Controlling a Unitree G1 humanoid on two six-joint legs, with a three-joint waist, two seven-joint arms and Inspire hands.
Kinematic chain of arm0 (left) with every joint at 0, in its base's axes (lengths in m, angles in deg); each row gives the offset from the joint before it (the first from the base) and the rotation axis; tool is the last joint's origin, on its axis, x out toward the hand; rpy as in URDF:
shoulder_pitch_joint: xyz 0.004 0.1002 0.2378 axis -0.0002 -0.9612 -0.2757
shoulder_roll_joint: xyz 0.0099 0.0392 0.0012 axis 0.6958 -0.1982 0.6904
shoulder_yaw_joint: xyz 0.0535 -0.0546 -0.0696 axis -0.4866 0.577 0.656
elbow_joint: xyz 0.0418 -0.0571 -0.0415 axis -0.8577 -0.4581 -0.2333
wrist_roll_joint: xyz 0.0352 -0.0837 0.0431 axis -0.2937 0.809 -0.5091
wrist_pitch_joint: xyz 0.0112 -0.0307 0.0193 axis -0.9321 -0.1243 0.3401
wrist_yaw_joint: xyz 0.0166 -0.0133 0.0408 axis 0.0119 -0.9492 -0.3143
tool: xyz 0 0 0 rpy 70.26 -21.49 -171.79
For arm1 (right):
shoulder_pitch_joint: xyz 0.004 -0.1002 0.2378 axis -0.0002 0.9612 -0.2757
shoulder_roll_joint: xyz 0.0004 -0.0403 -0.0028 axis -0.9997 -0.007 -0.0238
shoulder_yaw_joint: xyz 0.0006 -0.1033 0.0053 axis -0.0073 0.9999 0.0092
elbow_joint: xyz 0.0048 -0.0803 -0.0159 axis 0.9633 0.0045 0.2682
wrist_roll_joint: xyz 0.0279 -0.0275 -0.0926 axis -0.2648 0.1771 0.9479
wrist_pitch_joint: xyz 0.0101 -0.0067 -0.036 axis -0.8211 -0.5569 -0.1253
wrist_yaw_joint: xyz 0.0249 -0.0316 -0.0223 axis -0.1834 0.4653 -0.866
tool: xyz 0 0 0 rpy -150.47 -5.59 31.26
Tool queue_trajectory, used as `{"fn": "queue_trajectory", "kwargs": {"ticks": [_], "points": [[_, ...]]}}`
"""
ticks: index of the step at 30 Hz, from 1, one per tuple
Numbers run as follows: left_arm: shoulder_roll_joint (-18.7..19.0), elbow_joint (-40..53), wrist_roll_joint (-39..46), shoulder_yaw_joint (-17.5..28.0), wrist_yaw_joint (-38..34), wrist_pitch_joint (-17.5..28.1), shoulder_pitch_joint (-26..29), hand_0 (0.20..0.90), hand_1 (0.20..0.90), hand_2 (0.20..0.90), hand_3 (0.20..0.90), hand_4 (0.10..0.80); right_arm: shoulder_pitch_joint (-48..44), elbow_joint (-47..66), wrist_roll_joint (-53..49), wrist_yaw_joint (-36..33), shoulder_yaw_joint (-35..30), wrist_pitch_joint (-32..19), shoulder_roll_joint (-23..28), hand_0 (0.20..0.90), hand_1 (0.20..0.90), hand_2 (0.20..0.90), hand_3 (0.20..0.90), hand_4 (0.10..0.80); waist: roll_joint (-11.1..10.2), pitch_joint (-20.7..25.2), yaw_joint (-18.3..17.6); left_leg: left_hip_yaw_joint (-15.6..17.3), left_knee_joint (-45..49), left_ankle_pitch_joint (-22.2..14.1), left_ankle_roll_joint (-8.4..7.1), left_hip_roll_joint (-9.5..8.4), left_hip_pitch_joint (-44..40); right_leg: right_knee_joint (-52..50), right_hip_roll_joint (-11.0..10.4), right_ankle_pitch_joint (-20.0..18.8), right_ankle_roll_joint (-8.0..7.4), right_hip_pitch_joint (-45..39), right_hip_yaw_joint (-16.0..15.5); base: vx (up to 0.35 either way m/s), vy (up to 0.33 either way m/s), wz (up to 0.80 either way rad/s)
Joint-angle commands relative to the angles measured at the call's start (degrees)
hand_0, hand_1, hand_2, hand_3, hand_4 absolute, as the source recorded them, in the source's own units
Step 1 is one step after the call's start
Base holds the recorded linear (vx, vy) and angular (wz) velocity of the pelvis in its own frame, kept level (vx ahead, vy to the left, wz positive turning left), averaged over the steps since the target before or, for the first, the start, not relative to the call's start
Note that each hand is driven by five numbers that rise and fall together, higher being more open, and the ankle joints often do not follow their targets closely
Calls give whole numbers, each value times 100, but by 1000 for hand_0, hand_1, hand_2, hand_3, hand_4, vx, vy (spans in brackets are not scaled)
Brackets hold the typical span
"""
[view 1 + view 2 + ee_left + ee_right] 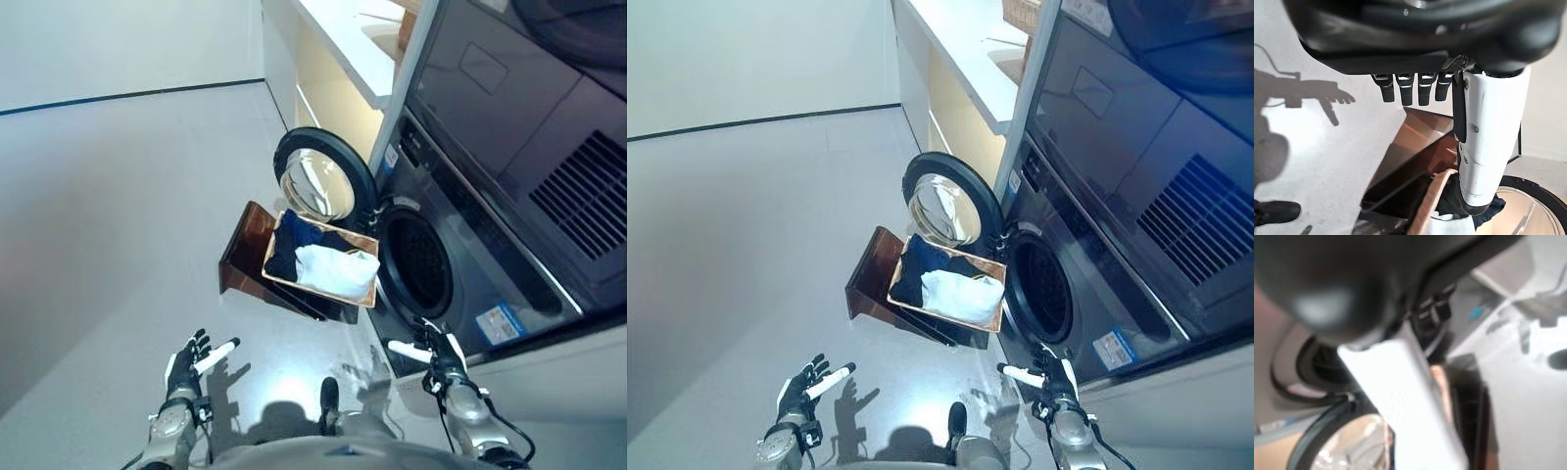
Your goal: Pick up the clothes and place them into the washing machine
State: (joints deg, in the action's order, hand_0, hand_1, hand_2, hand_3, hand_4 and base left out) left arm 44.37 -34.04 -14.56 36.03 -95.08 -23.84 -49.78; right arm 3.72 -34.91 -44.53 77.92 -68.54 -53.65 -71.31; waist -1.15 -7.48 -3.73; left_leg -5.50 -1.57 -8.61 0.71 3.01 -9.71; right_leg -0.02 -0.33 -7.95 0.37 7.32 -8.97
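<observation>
washing machine (460,264): dark front-loader, drum opening faces the floor area. landmark for everything below.
machine door (323,181): round, swung fully open to the far side of the drum opening, glass reflecting the room.
drum opening (419,264): dark inside, nothing seen in it.
basket (367,294): shallow wooden tray-like box, right in front of the washing machine, its near corner just beside the drum opening, below the machine door.
stand (245,257): dark red-brown, slanted, carries the basket, on the side of the basket away from the washing machine.
clothes: all in the basket, none in either hand. dark blue garment (292,243) at the end away from the washing machine, white garment (338,269) at the end nearer the drum opening, the two touching.
left hand (186,367): low over the floor, well apart from the washing machine and short of the stand. fingers straight and spread, white-covered thumb out, holds nothing. own wrist view shows fingertips (1407,90) in a row, empty, stand and basket past them.
right hand (438,360): just beside the washing machine's lower front, below the drum opening. fingers relaxed and extended, white thumb pointing away from the machine, holds nothing.
counter (343,44): white, beyond the washing machine on the machine door side.
</observation>
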Motion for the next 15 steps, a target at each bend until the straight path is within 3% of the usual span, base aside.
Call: {"fn": "queue_trajectory", "kwargs": {"ticks": [1,4,5,8,12,15], "points": [[242,368,39,-86,-76,396,403,900,900,900,900,800,-253,343,-251,-152,-56,-466,344,900,900,900,900,800,-88,225,-63,94,554,-16,-189,-300,-420,-576,-78,239,-612,624,271,239,-281,25],[151,209,110,-277,-146,400,700,900,900,900,900,800,-371,110,-314,-275,-47,-484,408,900,900,900,900,800,-85,226,-80,76,961,197,-308,-210,-240,-619,63,408,-497,509,253,218,-266,26],[119,229,109,-375,-189,431,822,900,900,900,900,800,-342,171,-380,-309,-103,-533,493,900,900,900,900,800,-89,228,-116,262,1153,334,-348,-162,-137,-605,70,533,-431,374,165,182,-206,38],[104,278,122,-439,-186,438,852,900,900,900,900,800,-336,105,-401,-359,-128,-550,497,900,900,900,900,800,-90,248,-114,412,1055,543,-400,-59,-109,-599,80,642,-383,265,51,103,-136,25],[109,237,128,-464,-314,439,950,900,900,900,900,800,-454,-2,-423,-461,-140,-555,499,900,900,900,900,800,-177,302,-73,330,542,717,-394,66,253,-592,27,775,-368,238,48,53,-107,1],[147,188,150,-446,-354,450,1013,900,900,900,900,800,-607,-30,-475,-540,-85,-572,472,900,900,900,900,800,-375,195,13,291,542,635,-337,9,1133,-622,-116,817,-362,173,232,4,-53,-22]]}}
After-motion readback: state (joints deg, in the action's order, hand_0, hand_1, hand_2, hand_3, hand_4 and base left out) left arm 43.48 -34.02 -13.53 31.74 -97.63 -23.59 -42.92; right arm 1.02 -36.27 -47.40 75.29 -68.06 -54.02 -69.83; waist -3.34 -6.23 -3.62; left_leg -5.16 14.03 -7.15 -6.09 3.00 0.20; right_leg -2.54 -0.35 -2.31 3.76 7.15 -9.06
